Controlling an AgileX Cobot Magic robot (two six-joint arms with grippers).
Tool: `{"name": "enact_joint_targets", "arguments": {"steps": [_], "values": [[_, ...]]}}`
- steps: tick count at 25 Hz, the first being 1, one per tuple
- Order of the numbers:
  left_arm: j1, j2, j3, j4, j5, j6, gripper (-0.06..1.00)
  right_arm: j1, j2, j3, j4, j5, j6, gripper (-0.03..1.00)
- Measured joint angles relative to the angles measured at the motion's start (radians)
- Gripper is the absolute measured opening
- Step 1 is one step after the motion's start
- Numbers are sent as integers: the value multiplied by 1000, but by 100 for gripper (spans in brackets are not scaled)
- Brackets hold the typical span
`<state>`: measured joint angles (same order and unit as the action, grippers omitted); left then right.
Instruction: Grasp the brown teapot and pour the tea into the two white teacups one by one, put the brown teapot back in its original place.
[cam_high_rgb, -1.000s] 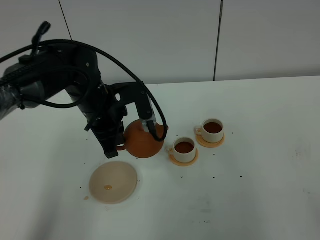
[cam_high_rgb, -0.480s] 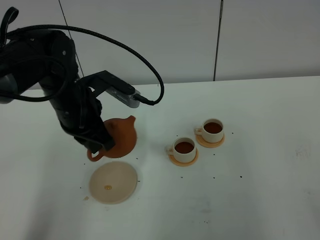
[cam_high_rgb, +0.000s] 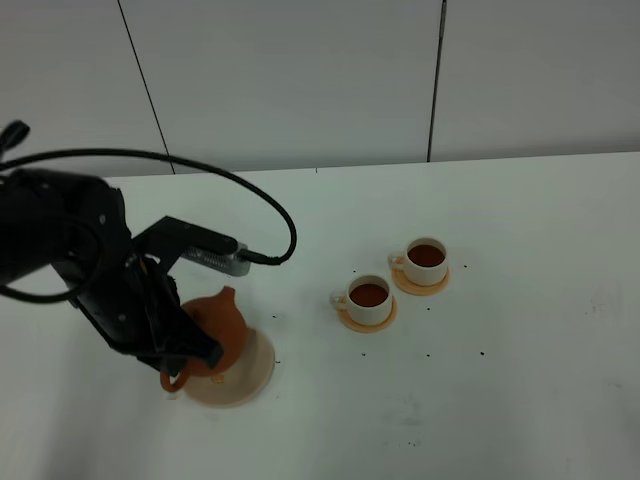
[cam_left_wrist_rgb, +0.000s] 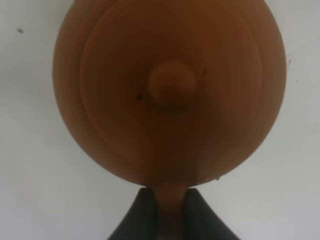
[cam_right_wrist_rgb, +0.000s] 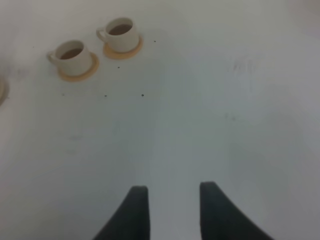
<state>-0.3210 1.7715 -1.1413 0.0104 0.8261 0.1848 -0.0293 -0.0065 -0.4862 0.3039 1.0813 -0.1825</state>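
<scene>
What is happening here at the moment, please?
The left gripper is shut on the handle of the brown teapot and holds it over the pale round mat. Whether the pot already rests on the mat cannot be told. The two white teacups stand on their saucers with dark tea in them. The right gripper holds nothing, above bare table.

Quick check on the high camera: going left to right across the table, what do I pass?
Left gripper holding the brown teapot over the beige mat → nearer white teacup of tea on its saucer → farther white teacup on its saucer → bare table.
</scene>
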Motion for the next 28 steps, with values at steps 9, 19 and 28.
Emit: {"name": "enact_joint_targets", "arguments": {"steps": [9,19,28], "values": [[0,7,58,-10,-140,-5,17,0,0,0,0,0,0,24],[0,60,59,-10,-147,-2,17,0,0,0,0,0,0,24],[0,60,59,-10,-124,20,17,0,0,0,0,0,0,24]]}}
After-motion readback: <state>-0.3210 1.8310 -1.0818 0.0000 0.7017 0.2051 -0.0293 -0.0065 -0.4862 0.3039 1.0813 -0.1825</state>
